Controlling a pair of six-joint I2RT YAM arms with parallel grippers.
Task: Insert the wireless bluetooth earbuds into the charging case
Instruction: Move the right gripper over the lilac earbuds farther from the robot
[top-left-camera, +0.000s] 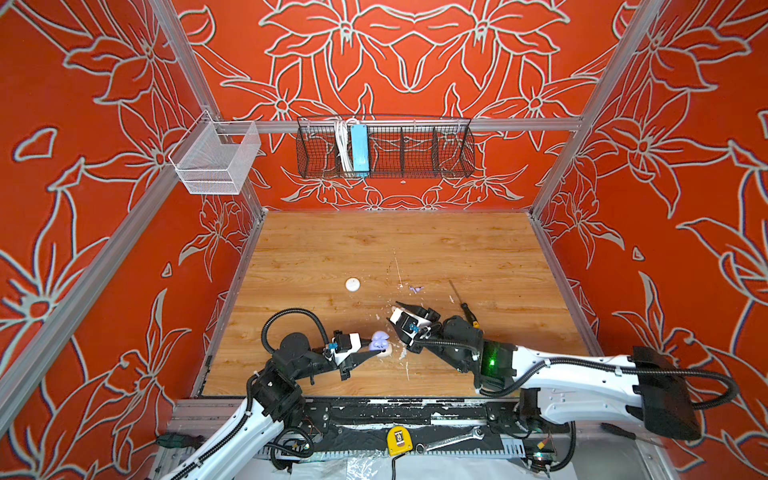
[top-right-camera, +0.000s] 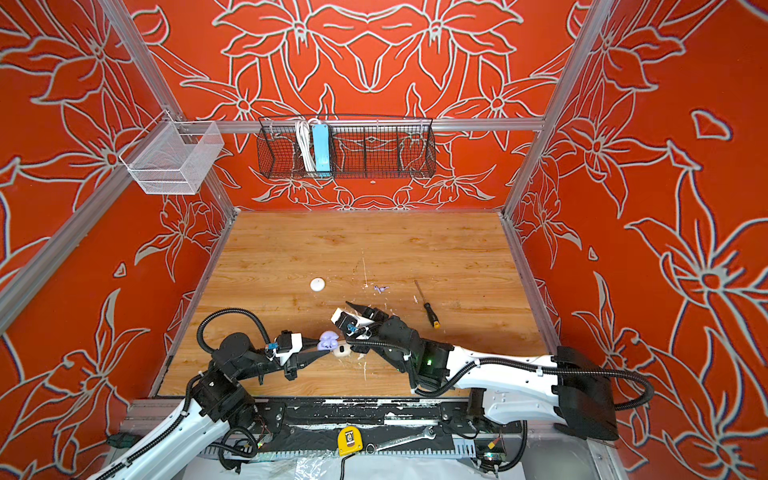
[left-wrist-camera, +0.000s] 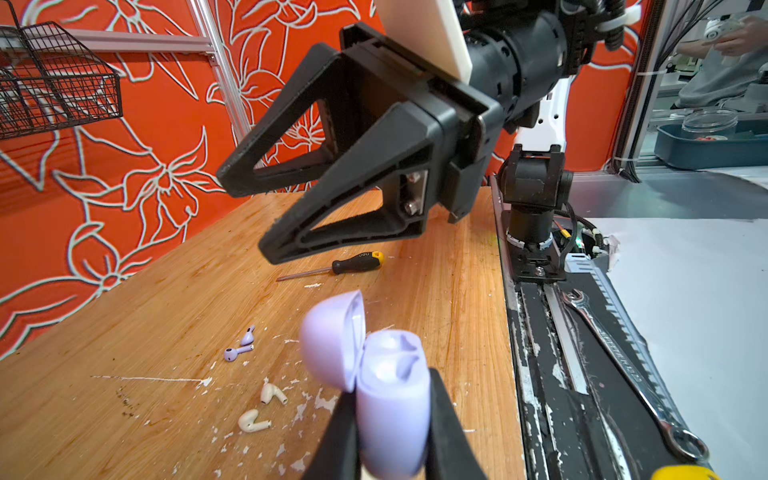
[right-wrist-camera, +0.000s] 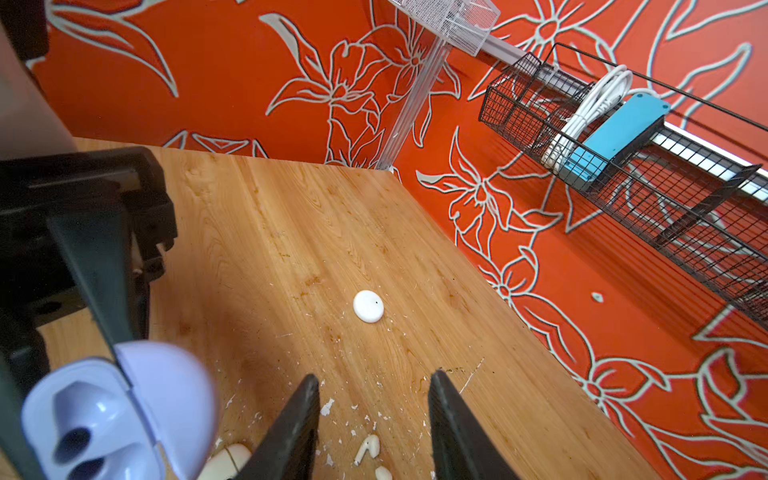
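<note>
- As seen in both top views, found left gripper (top-left-camera: 383, 348) at lower centre, clenched on the body of the lavender charging case (top-left-camera: 379, 340), with lid hinged open and both sockets showing in the right wrist view.
- Recorded right gripper (right-wrist-camera: 374, 374) released, jaws apart with nothing held between, just right of the case in a top view.
- Located two white earbuds (left-wrist-camera: 273, 392) on the wood close beneath the right gripper.
- Located two lavender earbuds (top-left-camera: 415, 289) farther back, near frame centre, well apart from the case.
- Noted closed white round case (top-left-camera: 352, 284) left of centre, standing apart from all else.
- Noted screwdriver (top-left-camera: 467, 305) lying right of the right gripper, near its wrist.
- Logged cream rounded item (top-right-camera: 340, 351) under the lavender case, touching or just beside the left gripper; cannot tell which.
- Observed both grippers nearer the front edge of the wooden board (top-left-camera: 415, 241) than the rear edge, with broad open wood toward the back wall (top-left-camera: 386, 62) and toward both side edges.
</note>
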